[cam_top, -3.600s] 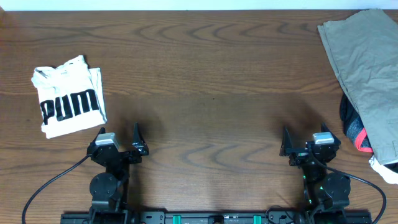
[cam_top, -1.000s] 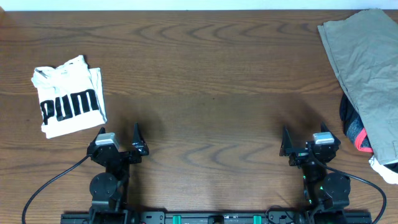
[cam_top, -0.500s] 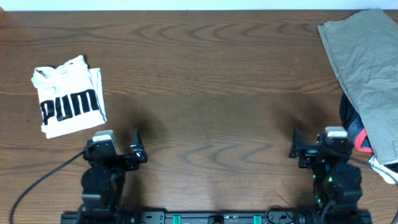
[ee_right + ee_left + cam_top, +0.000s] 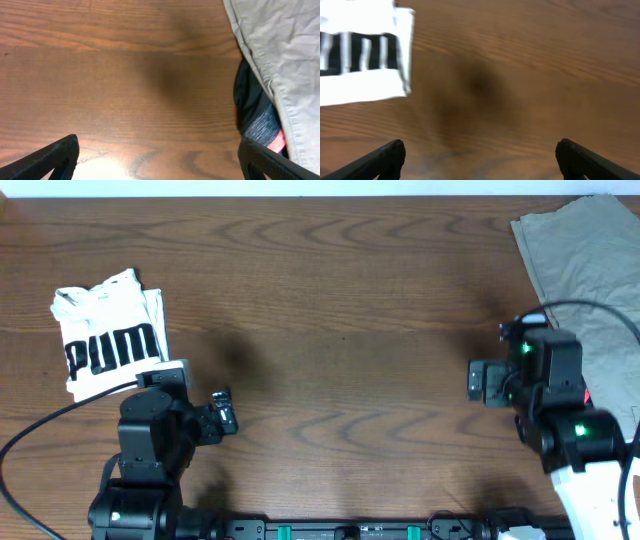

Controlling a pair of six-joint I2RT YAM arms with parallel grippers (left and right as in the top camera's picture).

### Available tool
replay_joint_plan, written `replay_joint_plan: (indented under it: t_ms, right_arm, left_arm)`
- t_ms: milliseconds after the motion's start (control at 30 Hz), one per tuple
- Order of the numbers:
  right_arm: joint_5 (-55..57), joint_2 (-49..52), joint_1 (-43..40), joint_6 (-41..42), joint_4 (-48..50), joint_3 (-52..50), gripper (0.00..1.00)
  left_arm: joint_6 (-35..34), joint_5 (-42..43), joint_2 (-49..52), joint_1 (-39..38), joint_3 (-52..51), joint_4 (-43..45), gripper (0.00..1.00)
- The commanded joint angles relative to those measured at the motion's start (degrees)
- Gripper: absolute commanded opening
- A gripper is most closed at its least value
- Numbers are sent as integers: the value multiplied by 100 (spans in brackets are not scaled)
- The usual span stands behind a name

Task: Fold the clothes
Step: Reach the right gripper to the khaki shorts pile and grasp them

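The clothes, khaki grey-green shorts, lie rumpled at the table's far right edge, partly out of frame. In the right wrist view the shorts fill the upper right corner. My right gripper hovers just left of them, open, with nothing between its fingers; in its own view the right gripper frames bare wood. My left gripper is at the front left, open and empty, and in its own view the left gripper hangs above bare table.
A folded white T-shirt with black lettering lies at the left, also seen as the white T-shirt in the left wrist view. A dark garment with red trim lies under the shorts' left edge. The wooden table spans the middle.
Both grippers have turned above the table. The right arm moved toward the shorts, the left gripper stayed nearly in place. Both grippers stayed open.
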Motion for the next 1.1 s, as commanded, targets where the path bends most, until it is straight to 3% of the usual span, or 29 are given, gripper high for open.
replay_joint_plan:
  t_ms: [0, 100, 267, 433, 533, 1067]
  right_arm:
    - [597, 323, -267, 101, -79, 343, 99]
    - [1176, 640, -859, 420, -131, 448, 99]
    - [1108, 1303, -2190, 369, 2, 450, 99]
    - [1134, 2087, -2979, 345, 68, 448, 88]
    - [1333, 2393, -3143, 378, 181, 448, 82]
    - [1624, 3268, -3331, 516, 979, 448, 78]
  left_arm:
    - [-24, 518, 11, 24, 140, -24, 98]
    - [-26, 520, 11, 24, 138, -33, 98]
    - [-24, 518, 11, 24, 138, -131, 98]
    - [-24, 516, 11, 24, 138, -129, 98]
    - [-24, 518, 11, 24, 138, -133, 98]
    - [-24, 518, 11, 24, 138, -133, 98]
